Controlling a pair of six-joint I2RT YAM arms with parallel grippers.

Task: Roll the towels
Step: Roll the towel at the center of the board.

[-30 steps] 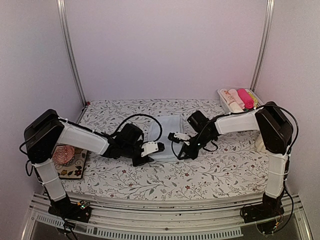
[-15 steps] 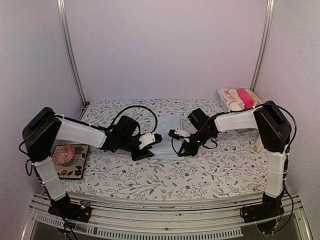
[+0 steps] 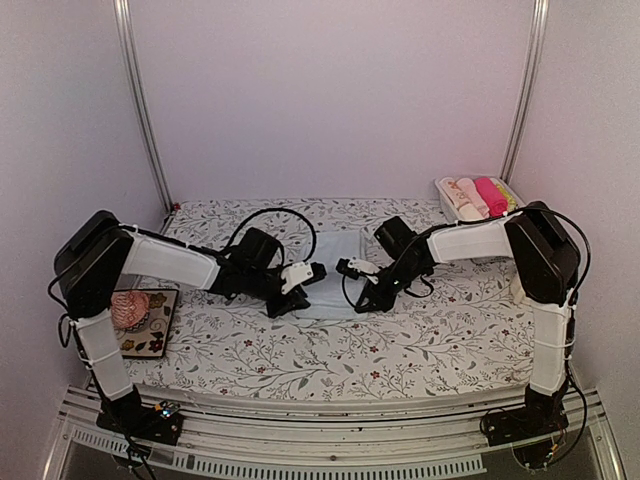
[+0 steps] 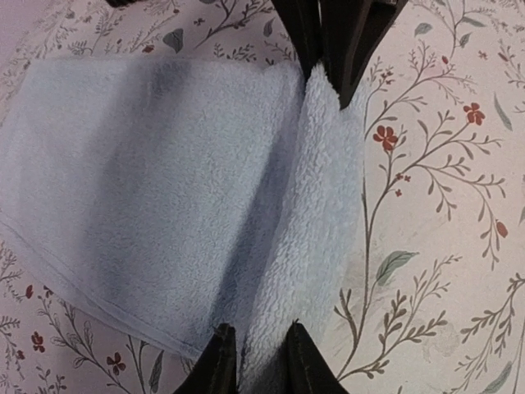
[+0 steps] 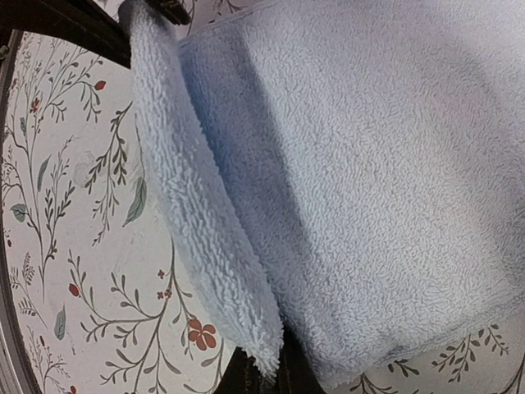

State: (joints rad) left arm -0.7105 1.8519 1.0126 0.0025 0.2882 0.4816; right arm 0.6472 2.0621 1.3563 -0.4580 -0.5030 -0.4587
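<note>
A light blue towel (image 3: pixel 332 255) lies flat on the floral cover between my two arms. Its near edge (image 4: pixel 316 205) is lifted and folded back over the rest. My left gripper (image 4: pixel 258 330) is shut on one end of that raised edge. At the other end my right gripper (image 5: pixel 275 371) is shut on the same edge (image 5: pixel 197 222). In the top view the left gripper (image 3: pixel 303 274) and right gripper (image 3: pixel 346 268) stand close together at the towel's near side. The flat part (image 5: pixel 385 164) stretches away behind the fold.
A white bin (image 3: pixel 447 204) at the back right holds several rolled cloths, one hot pink (image 3: pixel 490 195). A pink knitted lump (image 3: pixel 128 307) sits on a patterned tray (image 3: pixel 150 340) at the left. The floral cover (image 3: pixel 400 350) spreads over the table.
Both grippers have barely moved, and the towel's near edge is still folded over. The left jaws have closed further on the cloth.
</note>
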